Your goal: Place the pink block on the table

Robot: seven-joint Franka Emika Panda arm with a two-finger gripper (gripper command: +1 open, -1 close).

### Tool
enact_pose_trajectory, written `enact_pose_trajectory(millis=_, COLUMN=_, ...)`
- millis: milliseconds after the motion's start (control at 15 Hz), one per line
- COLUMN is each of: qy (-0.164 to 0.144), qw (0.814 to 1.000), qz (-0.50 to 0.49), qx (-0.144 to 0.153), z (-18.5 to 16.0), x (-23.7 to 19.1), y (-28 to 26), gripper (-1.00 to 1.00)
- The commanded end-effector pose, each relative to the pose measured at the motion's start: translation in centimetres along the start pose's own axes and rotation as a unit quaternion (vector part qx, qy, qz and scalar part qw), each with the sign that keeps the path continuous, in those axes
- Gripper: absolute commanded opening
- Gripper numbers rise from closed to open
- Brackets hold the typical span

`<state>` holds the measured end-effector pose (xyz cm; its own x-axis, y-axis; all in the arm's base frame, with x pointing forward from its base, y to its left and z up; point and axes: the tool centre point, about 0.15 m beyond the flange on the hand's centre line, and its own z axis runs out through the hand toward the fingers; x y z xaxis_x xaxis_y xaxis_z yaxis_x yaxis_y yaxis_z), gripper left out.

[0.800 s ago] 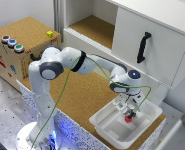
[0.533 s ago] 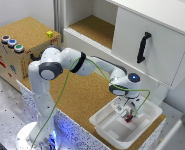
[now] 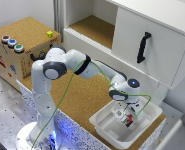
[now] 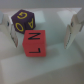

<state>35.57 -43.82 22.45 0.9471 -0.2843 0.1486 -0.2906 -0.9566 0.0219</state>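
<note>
Pink block [image 4: 34,42] lettered, flat in bin, touching purple cube; table [image 3: 77,95] cork-brown.

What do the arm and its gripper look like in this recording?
The arm is white with rounded segments, dark grey joint bands and a blue light at the base. A thin green cable runs along it to the wrist. The gripper has pale, flat fingers.

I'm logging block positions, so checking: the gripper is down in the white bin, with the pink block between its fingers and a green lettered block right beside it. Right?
Not quite. The block beside the pink block is purple with yellow letters, not green; the wrist view shows this. The rest holds: the gripper is down in the white bin, and the pink block lies between its open fingers.
</note>
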Motion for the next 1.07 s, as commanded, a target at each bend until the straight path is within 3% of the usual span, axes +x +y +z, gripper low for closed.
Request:
enact_pose_trajectory(millis=0, qy=0.033, qw=0.999, qz=0.015, qx=-0.008, z=0.9, x=0.2, y=-0.6, gripper=-1.0)
enact_pose_trajectory(millis=467, qy=0.019, qw=1.0, qz=0.015, qx=0.002, z=0.4, x=-1.3, y=-3.2, gripper=-1.0)
enact_pose_trajectory(millis=600, qy=0.043, qw=0.999, qz=0.023, qx=0.01, z=-2.1, x=-1.5, y=-3.7, gripper=-1.0)
enact_pose_trajectory(millis=867, qy=0.118, qw=0.993, qz=-0.016, qx=0.017, z=-10.8, x=-1.5, y=-6.8, gripper=-1.0)
enact_pose_trajectory(millis=1000, qy=0.128, qw=0.99, qz=-0.048, qx=0.035, z=-13.2, x=-1.6, y=-9.1, gripper=-1.0)
